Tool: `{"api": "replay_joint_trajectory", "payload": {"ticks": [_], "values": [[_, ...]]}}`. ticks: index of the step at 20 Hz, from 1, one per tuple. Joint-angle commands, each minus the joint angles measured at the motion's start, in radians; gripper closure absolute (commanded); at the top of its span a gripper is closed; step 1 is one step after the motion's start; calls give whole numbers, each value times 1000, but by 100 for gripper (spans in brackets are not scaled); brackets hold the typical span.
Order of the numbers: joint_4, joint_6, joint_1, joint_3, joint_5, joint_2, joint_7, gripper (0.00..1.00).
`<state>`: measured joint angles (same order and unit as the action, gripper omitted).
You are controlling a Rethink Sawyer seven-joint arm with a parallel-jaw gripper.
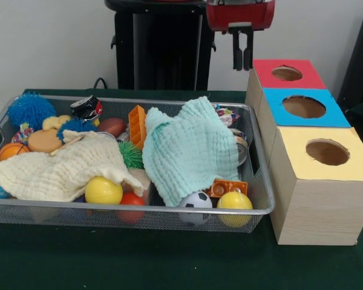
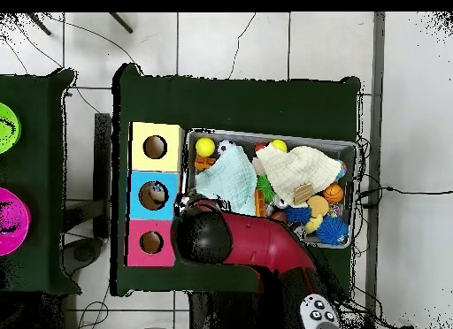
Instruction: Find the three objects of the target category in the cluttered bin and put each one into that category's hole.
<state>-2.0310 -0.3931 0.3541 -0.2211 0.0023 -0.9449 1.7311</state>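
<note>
The wire mesh bin (image 1: pixel 169 212) stands on the green table, full of toys under two cloths; it also shows in the overhead view (image 2: pixel 265 134). The hole (image 1: pixel 287 74) is in the red top of the farthest wooden box, also seen from overhead (image 2: pixel 151 242). My gripper (image 1: pixel 242 60) hangs in the air at the back, between the bin's far right corner and the red-topped box. Its jaws stand close together with nothing between them. In the overhead view the arm (image 2: pixel 257 241) hides the gripper.
A mint cloth (image 1: pixel 190 148) and a cream cloth (image 1: pixel 66 166) cover much of the bin. Around them lie yellow balls (image 1: pixel 103 191), a small soccer ball (image 1: pixel 195 200), a blue spiky ball (image 1: pixel 30 110) and an orange block (image 1: pixel 137 125). Blue-topped (image 1: pixel 304 107) and yellow-topped (image 1: pixel 327 152) boxes stand nearer.
</note>
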Motion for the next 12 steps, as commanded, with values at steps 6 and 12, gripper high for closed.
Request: {"api": "replay_joint_trajectory", "payload": {"ticks": [6, 12], "values": [[141, 40, 155, -69, -241, 205, -112, 100], [189, 19, 206, -110, -311, 242, -126, 100]]}}
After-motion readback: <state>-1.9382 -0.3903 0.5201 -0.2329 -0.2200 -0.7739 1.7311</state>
